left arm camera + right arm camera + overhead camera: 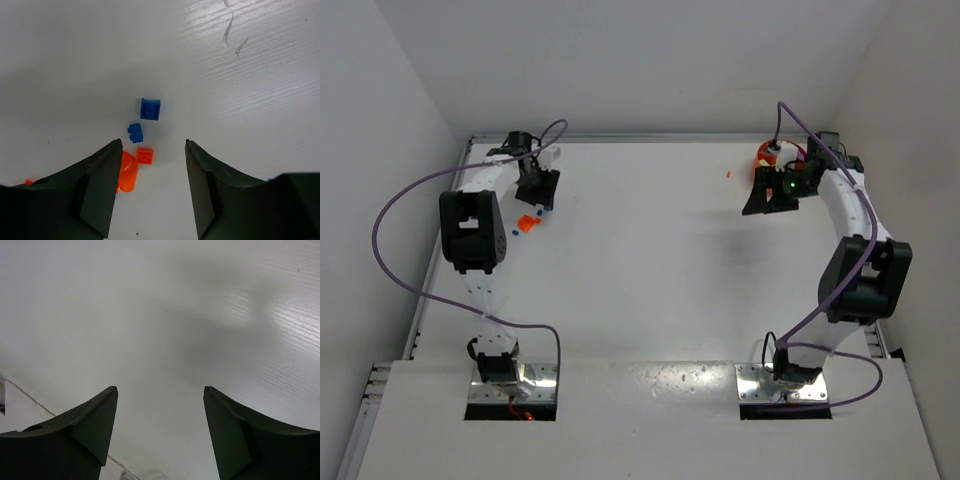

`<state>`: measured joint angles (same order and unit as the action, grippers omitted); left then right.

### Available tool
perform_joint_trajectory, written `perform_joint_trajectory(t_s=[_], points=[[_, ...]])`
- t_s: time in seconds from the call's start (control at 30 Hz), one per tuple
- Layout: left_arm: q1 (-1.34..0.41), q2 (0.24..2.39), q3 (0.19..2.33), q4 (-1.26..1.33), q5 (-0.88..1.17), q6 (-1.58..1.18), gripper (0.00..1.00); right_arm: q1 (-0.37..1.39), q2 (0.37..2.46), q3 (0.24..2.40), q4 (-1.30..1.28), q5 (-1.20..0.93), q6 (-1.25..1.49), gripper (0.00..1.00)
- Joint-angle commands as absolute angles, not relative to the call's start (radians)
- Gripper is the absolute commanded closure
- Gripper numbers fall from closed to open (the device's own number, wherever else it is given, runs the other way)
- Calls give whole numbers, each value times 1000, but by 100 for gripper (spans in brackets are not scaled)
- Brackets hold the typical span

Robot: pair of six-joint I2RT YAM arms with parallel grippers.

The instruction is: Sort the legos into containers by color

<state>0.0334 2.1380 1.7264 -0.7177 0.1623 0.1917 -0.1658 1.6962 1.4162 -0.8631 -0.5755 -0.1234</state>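
– Dark fingers of the left claw [153,145] fill the bottom of its wrist view, spread apart with nothing between them. What lies under it?
– Bricks, on the desk [640,300] near its far left corner. From the left: a rounded orange piece [127,172] tucked against the left finger, a small blue brick [135,132] a little further out, a small orange brick [145,155] almost under the gap, and a larger blue brick [150,109] beyond both. All close together, none touching the claw's right finger.
– How would they handle?
– Hard, light and smooth, I'd say. Stiff enough for a firm pinch, but so tiny that a skewed squeeze could flick one away. Take the small orange brick across two flat opposite sides, fingers low to the desk, clear of the rounded piece.
– And further right?
– One lone orange-red brick [729,174] toward the far edge, right of centre. Then the orange bowl [763,153] near the far right corner, partly hidden behind the right claw [160,389]. I can't make out its compartments or what's inside.
– That claw?
– Open too, holding nothing, with only desk below it.
– So the sorting?
– Hardly begun, I'd judge: these bricks lie well apart from the bowl, the whole desk between them.
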Motion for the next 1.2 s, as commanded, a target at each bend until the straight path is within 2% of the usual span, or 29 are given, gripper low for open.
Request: perform_joint_trajectory(t_s=[0.0,0.57,0.73,0.93,1.17], points=[[29,2164,1761,-718,186,210,41,-153,1704,1465,-851,-566,-129,30],[-8,2289,1845,-718,176,229,49,-144,1743,1494,-861,-548,-129,30],[-8,2299,1855,-718,176,238,56,-144,1752,1512,-870,-548,-138,30],[-8,2290,1792,-718,176,238,64,-144,1761,1513,-870,-548,-138,30],[-8,2281,1753,-718,176,247,66,-144,1761,1513,-870,-548,-138,30]])
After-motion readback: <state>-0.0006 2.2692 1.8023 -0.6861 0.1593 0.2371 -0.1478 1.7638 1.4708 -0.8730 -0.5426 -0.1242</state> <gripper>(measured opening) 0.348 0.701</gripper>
